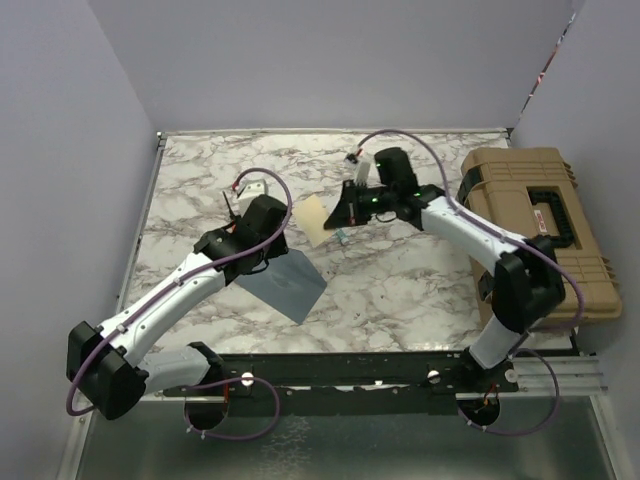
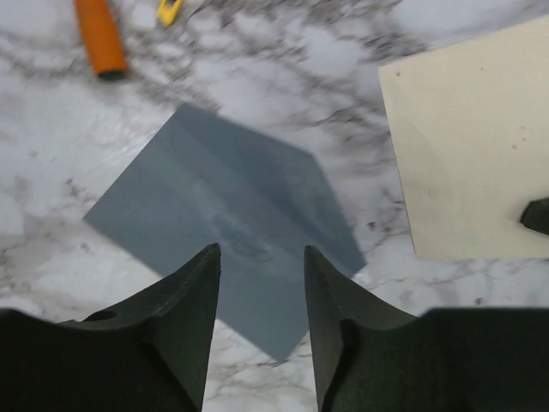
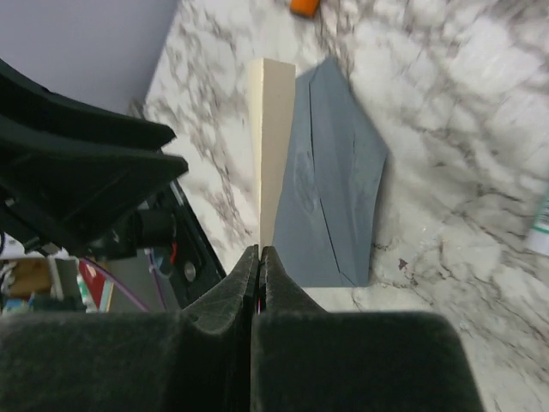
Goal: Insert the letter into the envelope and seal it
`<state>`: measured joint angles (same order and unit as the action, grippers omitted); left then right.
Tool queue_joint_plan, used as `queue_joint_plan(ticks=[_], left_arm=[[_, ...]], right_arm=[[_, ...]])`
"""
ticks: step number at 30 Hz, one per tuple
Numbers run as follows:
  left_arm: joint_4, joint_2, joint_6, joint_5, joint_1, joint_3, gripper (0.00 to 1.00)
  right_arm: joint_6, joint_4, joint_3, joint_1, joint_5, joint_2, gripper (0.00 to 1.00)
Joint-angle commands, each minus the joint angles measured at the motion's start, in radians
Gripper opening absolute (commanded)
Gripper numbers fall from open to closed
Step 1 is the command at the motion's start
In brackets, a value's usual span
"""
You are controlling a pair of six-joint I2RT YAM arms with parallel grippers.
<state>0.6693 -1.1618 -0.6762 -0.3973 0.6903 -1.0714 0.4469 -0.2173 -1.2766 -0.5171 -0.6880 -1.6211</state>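
right jaws tight on letter (image 3: pixel 273 146)

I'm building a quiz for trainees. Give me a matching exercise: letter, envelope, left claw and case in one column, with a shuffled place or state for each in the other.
1. letter
2. envelope
3. left claw
4. case

a. open, over the envelope
b. tan, at the far right
c. pinched in the right claw
d. flat on the table

Pairs: 1-c, 2-d, 3-a, 4-b
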Motion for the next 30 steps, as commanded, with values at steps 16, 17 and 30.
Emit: queue_joint_plan(ticks=[16,17,30], left_arm=[[-0.095,0.017,-0.162,0.295,-0.275,0.494,0.29],[-0.098,0.010,-0.160,0.297,-0.277,0.498,0.29],[-0.154,-0.072,-0.201,0.333,-0.284,0.553,0.28]], right_arm=[[-0.210,-0.340,-0.295,-0.157,0.119,-0.505,0.01],[-0.214,-0.336,-0.292,-0.160,0.130,-0.509,0.01],[-0.137,-0.339,-0.289,-0.236,0.258,-0.528,0.01]])
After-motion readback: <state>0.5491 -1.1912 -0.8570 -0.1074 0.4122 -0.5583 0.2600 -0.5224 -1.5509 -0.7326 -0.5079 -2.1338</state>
